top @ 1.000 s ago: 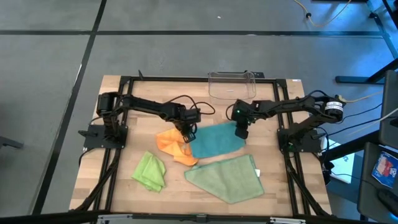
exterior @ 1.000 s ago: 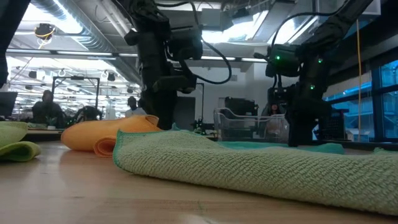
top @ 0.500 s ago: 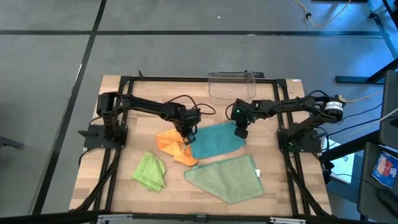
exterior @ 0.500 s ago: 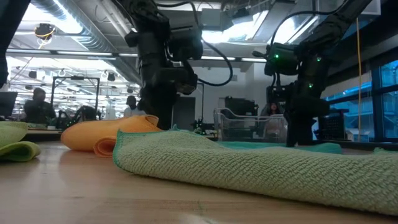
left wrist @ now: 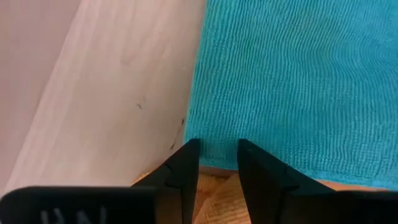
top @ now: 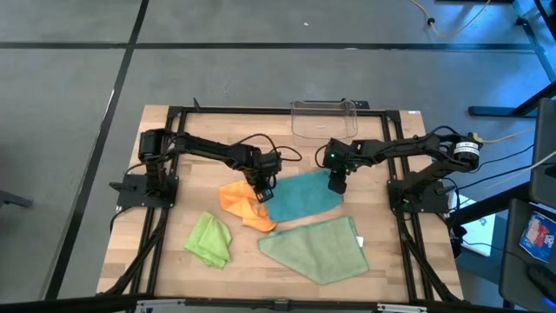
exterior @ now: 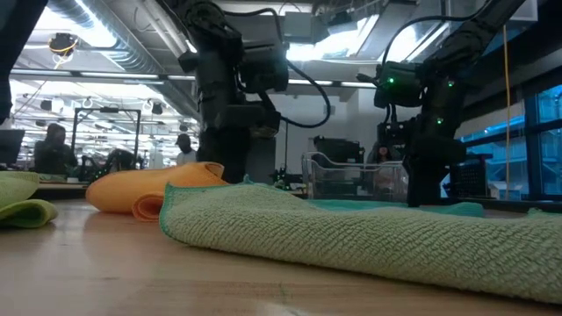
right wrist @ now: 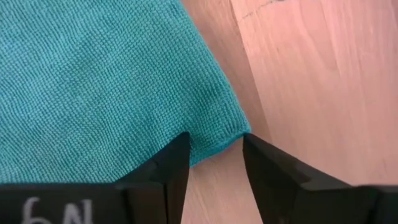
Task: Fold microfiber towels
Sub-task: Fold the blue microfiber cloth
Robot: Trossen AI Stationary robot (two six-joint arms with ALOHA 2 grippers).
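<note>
The teal towel (top: 300, 196) lies flat at the table's middle, and its left corner rests on the crumpled orange towel (top: 243, 202). My left gripper (top: 263, 186) is open and points down at that left corner (left wrist: 194, 138), one finger on either side of the edge. My right gripper (top: 336, 184) is open and points down at the teal towel's right far corner (right wrist: 235, 129), which lies between its fingers. The lime green towel (top: 210, 239) lies bunched at the near left. The sage green towel (top: 317, 248) lies spread at the near middle.
A clear plastic bin (top: 324, 117) stands at the far edge behind the grippers. Black frame rails (top: 156, 235) run along the table's left and right sides. Bare wood shows between the bin and the teal towel. People show in the room beyond the table (exterior: 54, 145).
My left gripper has shifted a little at the teal towel's left corner. The towels lie as before.
</note>
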